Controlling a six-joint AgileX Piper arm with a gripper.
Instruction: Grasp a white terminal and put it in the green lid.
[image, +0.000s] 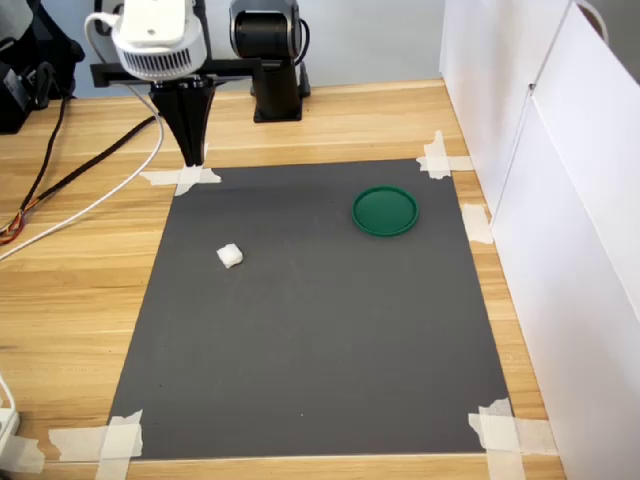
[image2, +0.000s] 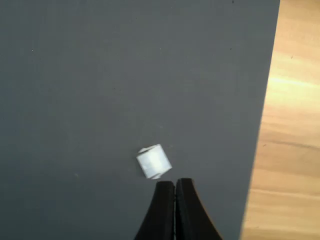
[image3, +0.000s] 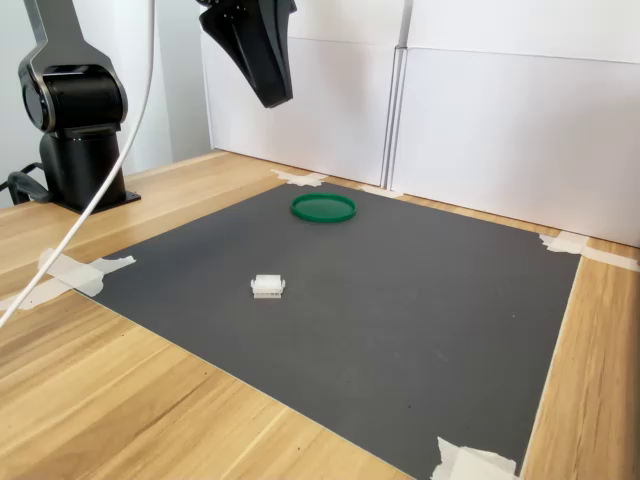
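Note:
A small white terminal (image: 230, 256) (image3: 268, 286) lies on the dark grey mat (image: 320, 340), toward the first exterior view's left. In the wrist view the terminal (image2: 154, 161) sits just beyond my fingertips. The green lid (image: 385, 211) (image3: 323, 208) rests flat on the mat nearer the white wall, with nothing in it. My gripper (image: 194, 158) (image2: 175, 184) (image3: 274, 100) hangs high above the mat's far-left corner in the first exterior view, well clear of the terminal. Its black fingers are pressed together, shut on nothing.
The mat is taped to a wooden table (image: 70, 300) with masking-tape strips (image: 190, 178) at the corners. White panels (image: 570, 230) wall off the first exterior view's right. The arm's base (image: 270, 60) stands behind the mat. Cables (image: 90, 190) trail across the wood.

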